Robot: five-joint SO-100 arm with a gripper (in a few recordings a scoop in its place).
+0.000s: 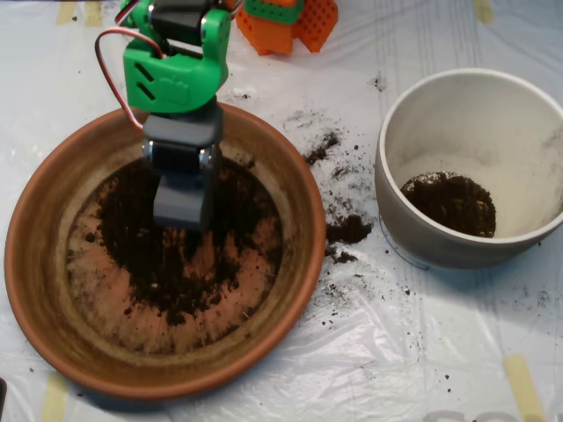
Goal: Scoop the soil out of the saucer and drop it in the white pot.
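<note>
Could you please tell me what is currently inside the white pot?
The white pot holds a dark layer of soil over nearly all of its visible floor. The inner wall around it is pale. The near wall hides the floor's front edge.

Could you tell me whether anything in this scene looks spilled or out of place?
Yes: soil has spilled onto the plastic sheet between the saucer and the white pot, with a clump beside the saucer's right rim and crumbs scattered above it. The rest of the soil lies in the saucer and the pot.
</note>
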